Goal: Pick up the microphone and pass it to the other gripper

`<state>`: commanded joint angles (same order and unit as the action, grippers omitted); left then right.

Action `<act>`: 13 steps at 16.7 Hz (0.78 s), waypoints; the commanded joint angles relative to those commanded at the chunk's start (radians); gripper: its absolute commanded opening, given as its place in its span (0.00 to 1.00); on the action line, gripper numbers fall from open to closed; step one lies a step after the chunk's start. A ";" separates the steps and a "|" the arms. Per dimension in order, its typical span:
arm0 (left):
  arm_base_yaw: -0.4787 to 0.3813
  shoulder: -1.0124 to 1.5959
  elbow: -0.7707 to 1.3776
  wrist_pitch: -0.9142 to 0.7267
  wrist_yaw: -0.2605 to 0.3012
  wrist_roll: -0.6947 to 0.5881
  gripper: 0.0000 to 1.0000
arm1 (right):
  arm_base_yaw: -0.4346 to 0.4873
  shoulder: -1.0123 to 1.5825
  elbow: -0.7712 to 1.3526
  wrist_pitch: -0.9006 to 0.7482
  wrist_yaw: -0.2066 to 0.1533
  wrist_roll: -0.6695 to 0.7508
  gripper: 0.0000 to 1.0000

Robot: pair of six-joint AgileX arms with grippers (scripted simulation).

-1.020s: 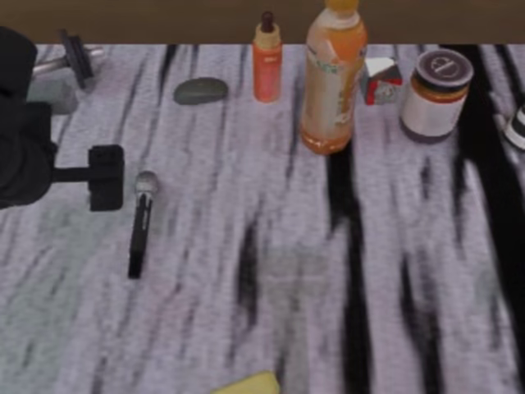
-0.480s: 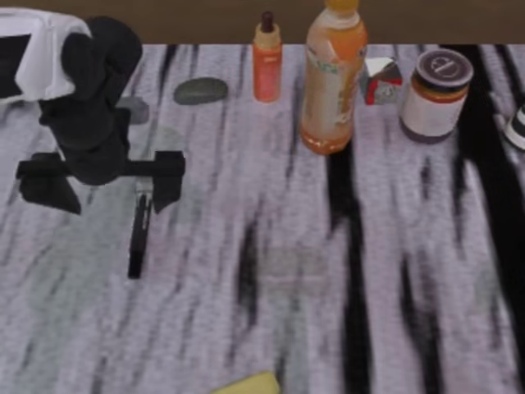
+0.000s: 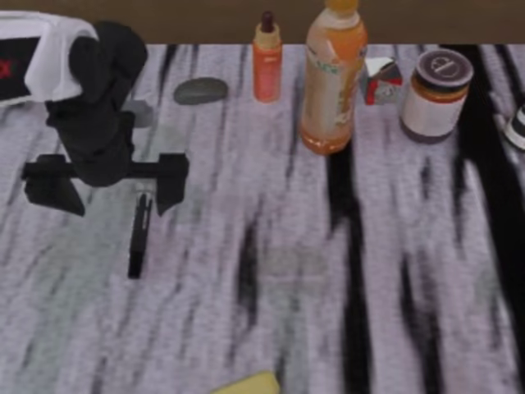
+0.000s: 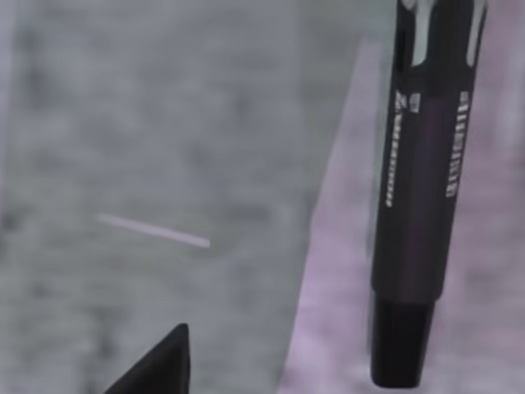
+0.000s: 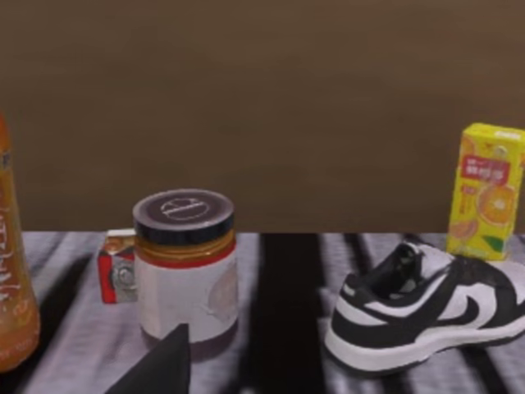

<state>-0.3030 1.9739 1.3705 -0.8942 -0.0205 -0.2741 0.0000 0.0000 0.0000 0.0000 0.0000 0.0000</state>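
A: Microphone point(image 3: 139, 236) position, top view?
B: It lay flat at the table's point(image 3: 271, 320) left side, head hidden under the left gripper point(image 3: 105, 182), whose 2 fingers were spread wide above it.
A: Left wrist view?
B: The black handle point(image 4: 417, 205) lay on the table, 1 fingertip point(image 4: 156, 368) apart from it.
A: Right wrist view?
B: A jar point(image 5: 185, 264) and a shoe point(image 5: 426, 304) stood there; right gripper: cannot tell.

The table point(image 3: 271, 328) looks like pale stone with black streaks, smooth and a bit dull. The microphone point(image 4: 414, 205) has a smooth black handle with a soft shine, like plastic. The left end effector point(image 3: 107, 182) is dull black. The orange bottle point(image 3: 332, 78) looks like shiny see-through plastic. The jar point(image 5: 184, 271) looks like glass with a black lid. The shoe point(image 5: 426, 308) looks like smooth leather. The juice box point(image 5: 486, 190) looks like printed card.
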 joint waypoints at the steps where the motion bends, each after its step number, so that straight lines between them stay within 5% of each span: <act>1: 0.000 0.015 -0.009 0.023 0.000 0.001 1.00 | 0.000 0.000 0.000 0.000 0.000 0.000 1.00; 8: 0.002 0.183 -0.105 0.291 0.002 0.007 1.00 | 0.000 0.000 0.000 0.000 0.000 0.000 1.00; 13: 0.003 0.201 -0.114 0.315 0.002 0.007 1.00 | 0.000 0.000 0.000 0.000 0.000 0.000 1.00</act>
<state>-0.3005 2.1748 1.2561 -0.5789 -0.0185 -0.2667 0.0000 0.0000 0.0000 0.0000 0.0000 0.0000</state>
